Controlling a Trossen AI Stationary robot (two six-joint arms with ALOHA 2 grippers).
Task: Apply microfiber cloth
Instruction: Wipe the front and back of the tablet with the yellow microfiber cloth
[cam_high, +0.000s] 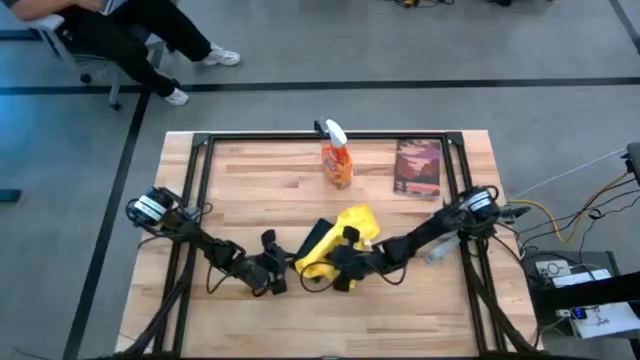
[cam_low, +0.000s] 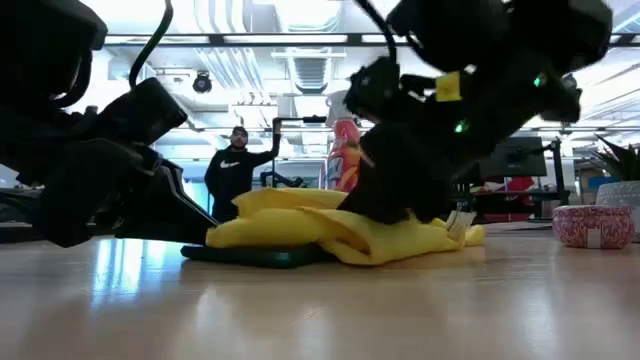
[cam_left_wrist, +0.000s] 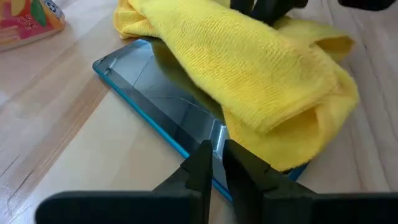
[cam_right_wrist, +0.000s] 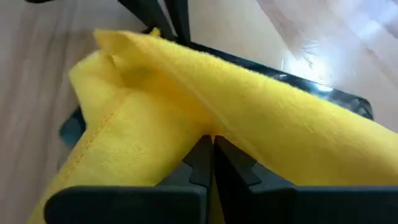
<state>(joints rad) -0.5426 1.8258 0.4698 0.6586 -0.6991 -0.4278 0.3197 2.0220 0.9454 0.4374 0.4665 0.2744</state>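
1. Left gripper (cam_high: 278, 272): low over the wooden worktop (cam_high: 250, 170), at about 9 o'clock from the tablet (cam_high: 316, 238). In its wrist view the fingers (cam_left_wrist: 200, 169) are pressed nearly together, empty, their tips at the tablet's near edge.
2. Tablet: dark screen, blue rim, flat on the worktop at front centre. Part of it is covered.
3. Microfiber cloth (cam_high: 345, 240): bright yellow, bunched in loose folds on top of the tablet, one fold spilling over the edge.
4. Right gripper (cam_high: 348, 262): down on the cloth from about 4 o'clock. Fingers (cam_right_wrist: 204, 163) closed together, pinching a fold of cloth.
5. Orange spray bottle (cam_high: 336, 160): upright at 12 o'clock from the cloth, well apart.
6. Book (cam_high: 418, 168): flat, at 3 o'clock from the bottle.
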